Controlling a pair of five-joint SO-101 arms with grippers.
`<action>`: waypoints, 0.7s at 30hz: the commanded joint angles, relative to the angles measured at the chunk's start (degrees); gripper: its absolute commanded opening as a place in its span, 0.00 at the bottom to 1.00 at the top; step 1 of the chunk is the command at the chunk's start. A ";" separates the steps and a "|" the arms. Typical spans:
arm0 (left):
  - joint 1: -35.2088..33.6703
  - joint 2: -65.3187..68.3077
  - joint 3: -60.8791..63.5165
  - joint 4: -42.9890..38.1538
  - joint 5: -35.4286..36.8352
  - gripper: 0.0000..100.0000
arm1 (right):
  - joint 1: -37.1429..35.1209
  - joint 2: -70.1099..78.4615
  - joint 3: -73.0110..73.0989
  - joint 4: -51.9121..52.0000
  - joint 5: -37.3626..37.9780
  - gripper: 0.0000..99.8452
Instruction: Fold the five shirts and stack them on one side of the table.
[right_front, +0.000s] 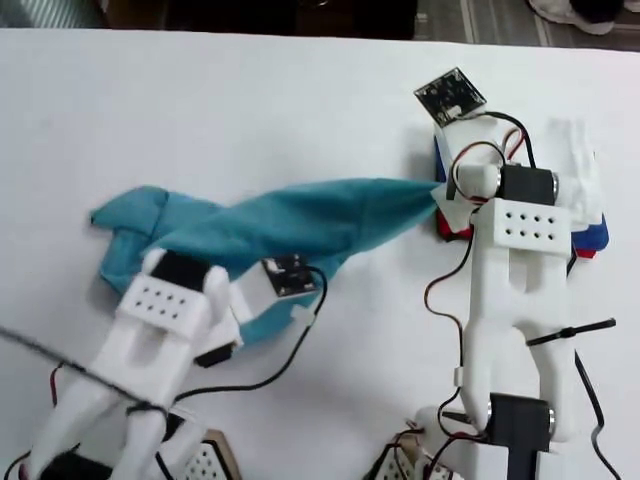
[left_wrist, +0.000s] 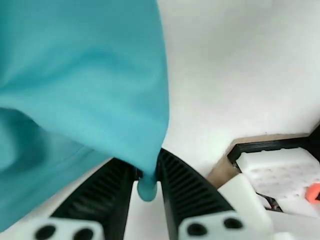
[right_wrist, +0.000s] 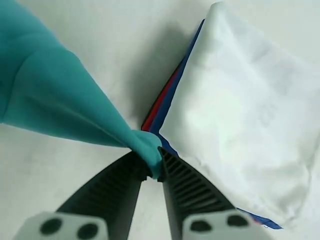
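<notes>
White tabletop (right_front: 250, 90), teal shirt (right_front: 300, 225) clamped by left end effector (left_wrist: 146, 182) and right end effector (right_wrist: 155, 167).

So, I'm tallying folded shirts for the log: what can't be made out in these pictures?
High view: the right arm covers most of the stack, so its shirts cannot be counted.
Right wrist view: under the white shirt just a blue edge and a red edge peek out; anything deeper is hidden.
Left wrist view: the teal shirt hides the table behind it.
</notes>
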 joint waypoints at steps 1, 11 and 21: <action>0.09 -6.15 -0.04 2.37 0.26 0.03 | 0.84 -0.13 -1.76 -1.19 -0.18 0.02; -0.09 -5.45 -0.13 -0.79 1.05 0.23 | 2.86 -0.13 -1.76 -3.38 -0.18 0.02; -5.54 -3.96 -3.38 -10.90 4.22 0.26 | 6.46 -0.13 -1.85 -4.70 0.26 0.02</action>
